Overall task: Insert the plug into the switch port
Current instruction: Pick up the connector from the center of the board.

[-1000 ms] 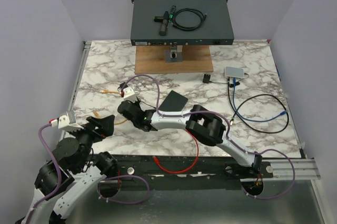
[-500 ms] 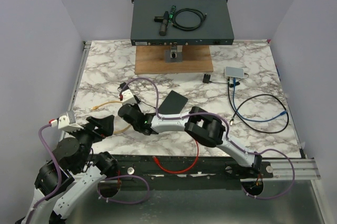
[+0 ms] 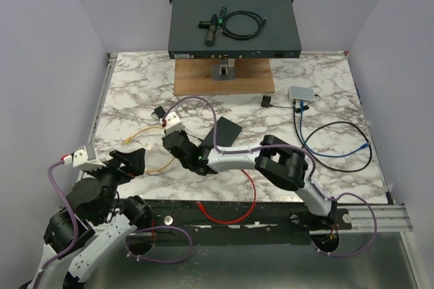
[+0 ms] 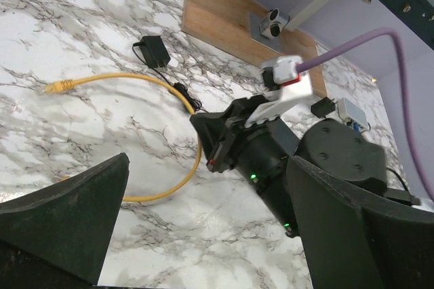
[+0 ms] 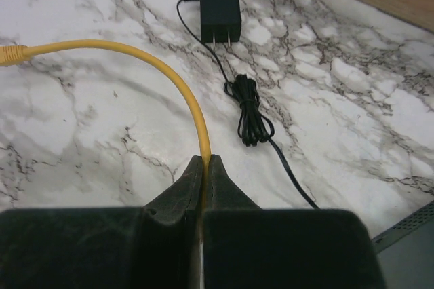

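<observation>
The yellow cable (image 3: 154, 167) lies in a loop on the marble table, its plug (image 3: 130, 138) free at the left end. The plug also shows in the left wrist view (image 4: 57, 87) and the right wrist view (image 5: 10, 53). My right gripper (image 3: 178, 146) is shut on the yellow cable (image 5: 193, 106) partway along it, low over the table. My left gripper (image 3: 129, 160) is open and empty, near the front left, facing the right gripper (image 4: 217, 141). The dark switch (image 3: 234, 28) stands at the far edge, its ports (image 3: 234, 53) facing the table.
A black power adapter (image 3: 158, 111) with a bundled cord (image 5: 247, 109) lies just beyond the cable. A black flat pad (image 3: 227, 129), a wooden board (image 3: 224, 76), a grey hub (image 3: 302, 93) with a blue cable (image 3: 339, 143), and a red cable (image 3: 237, 211) are nearby.
My right gripper has shifted slightly to the right and risen a little with the yellow cable in it, dragging the plug toward the front. The left arm has hardly moved.
</observation>
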`<state>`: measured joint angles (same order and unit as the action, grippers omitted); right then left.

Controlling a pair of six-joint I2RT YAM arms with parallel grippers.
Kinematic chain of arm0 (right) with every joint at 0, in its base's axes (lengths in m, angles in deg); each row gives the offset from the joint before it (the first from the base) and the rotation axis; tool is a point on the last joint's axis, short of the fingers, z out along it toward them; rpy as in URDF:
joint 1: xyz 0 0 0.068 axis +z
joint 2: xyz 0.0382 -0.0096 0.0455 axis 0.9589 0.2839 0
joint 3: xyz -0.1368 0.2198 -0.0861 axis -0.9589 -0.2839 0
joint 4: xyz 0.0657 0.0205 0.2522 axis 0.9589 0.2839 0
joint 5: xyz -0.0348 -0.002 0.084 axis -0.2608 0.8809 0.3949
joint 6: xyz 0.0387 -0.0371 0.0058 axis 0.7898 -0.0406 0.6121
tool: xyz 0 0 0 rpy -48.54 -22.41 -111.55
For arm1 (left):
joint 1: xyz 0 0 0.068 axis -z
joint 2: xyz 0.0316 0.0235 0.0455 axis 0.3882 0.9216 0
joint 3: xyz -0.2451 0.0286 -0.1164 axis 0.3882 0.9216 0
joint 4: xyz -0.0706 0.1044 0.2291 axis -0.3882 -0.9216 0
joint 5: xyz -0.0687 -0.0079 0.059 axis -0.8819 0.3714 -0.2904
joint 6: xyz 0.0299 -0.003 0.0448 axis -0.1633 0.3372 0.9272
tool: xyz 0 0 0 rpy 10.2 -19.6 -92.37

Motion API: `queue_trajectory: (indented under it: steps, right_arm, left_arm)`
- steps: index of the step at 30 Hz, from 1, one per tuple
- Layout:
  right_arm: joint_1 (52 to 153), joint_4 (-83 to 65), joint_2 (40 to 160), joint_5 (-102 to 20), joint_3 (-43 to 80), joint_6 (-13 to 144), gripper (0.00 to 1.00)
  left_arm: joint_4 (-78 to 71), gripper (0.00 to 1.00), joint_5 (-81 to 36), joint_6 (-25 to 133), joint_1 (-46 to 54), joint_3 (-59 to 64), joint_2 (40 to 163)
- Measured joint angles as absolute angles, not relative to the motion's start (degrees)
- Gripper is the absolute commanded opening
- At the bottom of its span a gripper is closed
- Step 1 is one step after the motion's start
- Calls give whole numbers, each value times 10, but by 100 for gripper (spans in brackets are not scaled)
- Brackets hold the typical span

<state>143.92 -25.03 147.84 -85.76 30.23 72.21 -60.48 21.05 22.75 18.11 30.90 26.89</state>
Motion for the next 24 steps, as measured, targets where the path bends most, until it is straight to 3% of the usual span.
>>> queue_trajectory:
  steps: [24]
  right_arm:
    - [1439, -348, 1199, -924, 65, 654, 1]
  left_arm:
    - [-550, 98, 179, 243, 181, 326, 269]
